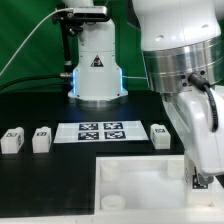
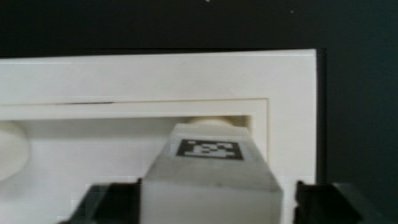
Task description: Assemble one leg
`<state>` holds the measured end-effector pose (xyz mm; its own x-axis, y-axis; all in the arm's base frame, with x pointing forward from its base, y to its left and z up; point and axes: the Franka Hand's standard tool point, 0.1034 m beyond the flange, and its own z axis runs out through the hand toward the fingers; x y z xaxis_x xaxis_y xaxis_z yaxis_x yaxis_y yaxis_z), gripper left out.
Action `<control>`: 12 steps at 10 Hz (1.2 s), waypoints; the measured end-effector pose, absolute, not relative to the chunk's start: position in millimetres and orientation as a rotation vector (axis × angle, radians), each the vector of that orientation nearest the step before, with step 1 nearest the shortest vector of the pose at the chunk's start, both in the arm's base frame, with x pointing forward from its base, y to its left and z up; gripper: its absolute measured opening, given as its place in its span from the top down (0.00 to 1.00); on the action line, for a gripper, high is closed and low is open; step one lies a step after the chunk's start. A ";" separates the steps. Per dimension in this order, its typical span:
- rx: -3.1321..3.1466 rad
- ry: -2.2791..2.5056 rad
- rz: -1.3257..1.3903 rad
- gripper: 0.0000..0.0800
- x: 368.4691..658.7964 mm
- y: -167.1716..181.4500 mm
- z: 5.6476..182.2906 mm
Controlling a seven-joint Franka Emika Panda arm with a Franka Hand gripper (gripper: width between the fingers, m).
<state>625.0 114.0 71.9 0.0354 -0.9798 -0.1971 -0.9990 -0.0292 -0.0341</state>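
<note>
In the wrist view my gripper point(image 2: 217, 203) is open around a leg point(image 2: 214, 170), a small white oblong block with a black-and-white tag on its face. The dark fingers point(image 2: 111, 205) stand at its two sides. The leg's far end sits at a round corner socket point(image 2: 210, 124) of the large white tray-like piece point(image 2: 160, 80). In the exterior view the gripper point(image 1: 203, 178) hangs over the tray piece's point(image 1: 130, 185) corner at that view's right, and the arm hides most of that leg.
Three more legs lie on the black table: two at the exterior view's left point(image 1: 12, 139) point(image 1: 41, 139) and one right of the marker board point(image 1: 160, 134). The marker board point(image 1: 102, 131) lies mid-table. The robot base point(image 1: 97, 70) stands behind.
</note>
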 end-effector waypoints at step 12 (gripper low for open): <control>-2.971 0.331 -0.017 0.33 625.4 126.6 72.2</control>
